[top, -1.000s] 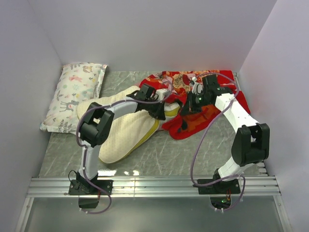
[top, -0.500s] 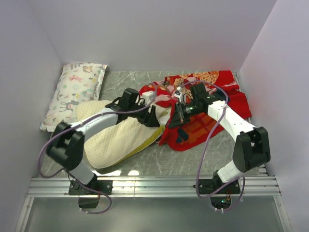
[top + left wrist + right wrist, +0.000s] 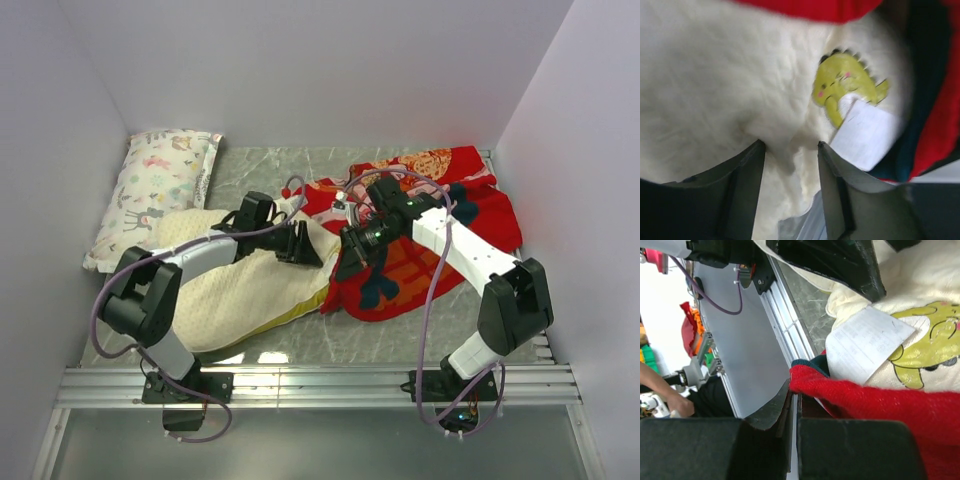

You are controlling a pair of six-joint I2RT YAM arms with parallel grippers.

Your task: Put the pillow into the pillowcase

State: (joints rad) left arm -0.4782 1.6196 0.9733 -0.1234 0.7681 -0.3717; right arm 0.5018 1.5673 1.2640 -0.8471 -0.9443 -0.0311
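Your pillow (image 3: 240, 290) lies slantwise on the table (image 3: 330, 340), its long axis running from the near-left corner toward the middle. Its far end, the one with the yellow logo (image 3: 842, 82) and white tag (image 3: 867, 135), sits right at the hem of the pillowcase (image 3: 440, 215), which is heaped over the far-right part. The case lies to the right of and beyond that end, so by my reading the pillow has to travel along its own length, rightward and away from you. The left gripper (image 3: 310, 250) is the nearer one to the pillow. It sits over the tagged end with its fingers apart and cream quilting between them, though you cannot tell whether the tips press in. The right gripper (image 3: 350, 262) is clamped on the red hem just beside the tag. The arms cover the mouth from above, so you cannot see how wide it gapes, where its lower layer lies, or how much of the end is already inside. The left wrist view is blurred.
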